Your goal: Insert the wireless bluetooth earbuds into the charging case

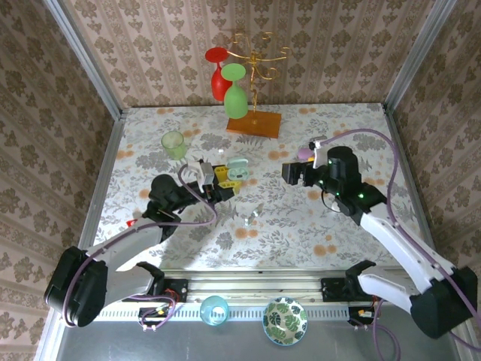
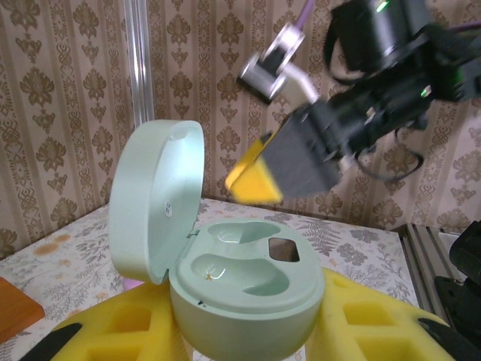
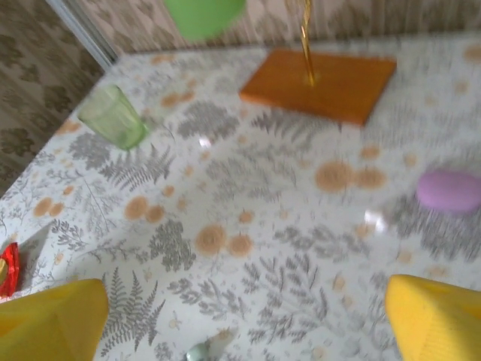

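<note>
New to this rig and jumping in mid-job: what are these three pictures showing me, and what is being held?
The machine is two robot arms, a left arm and a right arm, bolted at the near edge of a flowered table. One picture looks down from above and behind them. The other two come from a camera on each wrist.

The left claw is shut on an open mint-green charging case. Its lid is up and its wells look empty. The right claw is open and holds nothing. The left wrist camera sees it beyond the case.

On the table lie a small pale piece, probably an earbud, a purple oval case, a green tumbler and a glass rack on an orange base.
</note>
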{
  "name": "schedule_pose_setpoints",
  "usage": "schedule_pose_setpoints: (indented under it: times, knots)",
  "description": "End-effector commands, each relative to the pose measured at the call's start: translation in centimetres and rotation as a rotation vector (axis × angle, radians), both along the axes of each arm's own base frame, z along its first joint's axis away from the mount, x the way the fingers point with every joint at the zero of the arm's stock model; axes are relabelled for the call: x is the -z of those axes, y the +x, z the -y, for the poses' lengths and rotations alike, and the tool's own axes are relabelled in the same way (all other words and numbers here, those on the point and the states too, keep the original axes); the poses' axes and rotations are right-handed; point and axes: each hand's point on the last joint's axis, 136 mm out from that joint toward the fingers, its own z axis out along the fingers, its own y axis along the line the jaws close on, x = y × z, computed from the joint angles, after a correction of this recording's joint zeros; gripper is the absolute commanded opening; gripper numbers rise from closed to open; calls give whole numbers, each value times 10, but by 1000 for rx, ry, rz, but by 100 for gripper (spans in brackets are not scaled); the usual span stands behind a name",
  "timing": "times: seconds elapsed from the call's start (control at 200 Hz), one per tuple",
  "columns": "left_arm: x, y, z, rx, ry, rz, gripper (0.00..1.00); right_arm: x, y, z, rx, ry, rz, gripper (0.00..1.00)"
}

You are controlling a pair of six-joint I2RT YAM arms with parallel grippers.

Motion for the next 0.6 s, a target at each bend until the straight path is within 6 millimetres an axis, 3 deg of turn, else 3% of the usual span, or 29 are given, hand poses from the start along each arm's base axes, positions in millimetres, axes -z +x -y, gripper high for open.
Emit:
schedule_pose_setpoints:
  times: [0.0,0.2,0.425,0.595]
  knots:
    - [-11,-1,-3,-13,-18,52,24,52,-2,-9,30,65,-211,92]
    - [-3,1,0,-14,10,38,24,121,-5,-64,-142,93,-488,84]
    - [4,0,1,-27,27,27,24,159,-7,-130,-270,87,-589,75]
    - [7,-1,0,-35,45,26,24,174,-4,-150,-320,76,-618,72]
